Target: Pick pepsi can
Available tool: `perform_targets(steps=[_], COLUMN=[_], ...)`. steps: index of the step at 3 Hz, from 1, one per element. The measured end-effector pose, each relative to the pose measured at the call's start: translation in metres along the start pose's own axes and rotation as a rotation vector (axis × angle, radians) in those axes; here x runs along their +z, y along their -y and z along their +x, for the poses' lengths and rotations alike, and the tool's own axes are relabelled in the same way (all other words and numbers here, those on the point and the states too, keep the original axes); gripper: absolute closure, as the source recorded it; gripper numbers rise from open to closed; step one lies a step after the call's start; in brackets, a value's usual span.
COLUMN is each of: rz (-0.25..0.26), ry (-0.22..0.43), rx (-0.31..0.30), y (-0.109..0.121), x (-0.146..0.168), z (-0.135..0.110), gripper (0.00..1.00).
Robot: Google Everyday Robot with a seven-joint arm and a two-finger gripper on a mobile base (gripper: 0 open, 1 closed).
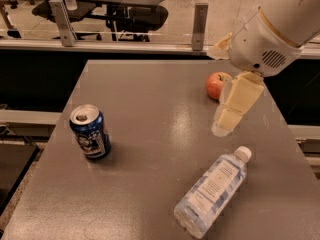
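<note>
The pepsi can (90, 132) is dark blue with a silver top and stands upright on the left side of the grey table (150, 104). My gripper (226, 120) hangs from the white arm (272, 29) over the right half of the table, just in front of an apple. It is well to the right of the can and apart from it, holding nothing that I can see.
A red apple (215, 84) sits at the back right, partly behind the gripper. A clear plastic water bottle (212, 193) lies on its side at the front right. A rail with posts (200, 19) runs behind the table, with office chairs beyond.
</note>
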State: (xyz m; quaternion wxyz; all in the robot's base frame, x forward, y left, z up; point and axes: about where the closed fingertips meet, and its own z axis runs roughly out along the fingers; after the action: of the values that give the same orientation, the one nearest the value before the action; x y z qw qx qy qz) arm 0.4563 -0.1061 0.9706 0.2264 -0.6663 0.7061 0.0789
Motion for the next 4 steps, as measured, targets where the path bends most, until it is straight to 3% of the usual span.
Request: perform_targets(steps=[1,2,4], rz=[-0.040,-0.047,-0.045], ry=[0.115,0.169,0.180], rx=[-0.084,-0.130,-0.109], y=[-0.010,-0.017,-0.027], x=[0.033,0.058,0.114], z=[-0.061,-0.102,-0.152], gripper=[0.00,0.00,0.00])
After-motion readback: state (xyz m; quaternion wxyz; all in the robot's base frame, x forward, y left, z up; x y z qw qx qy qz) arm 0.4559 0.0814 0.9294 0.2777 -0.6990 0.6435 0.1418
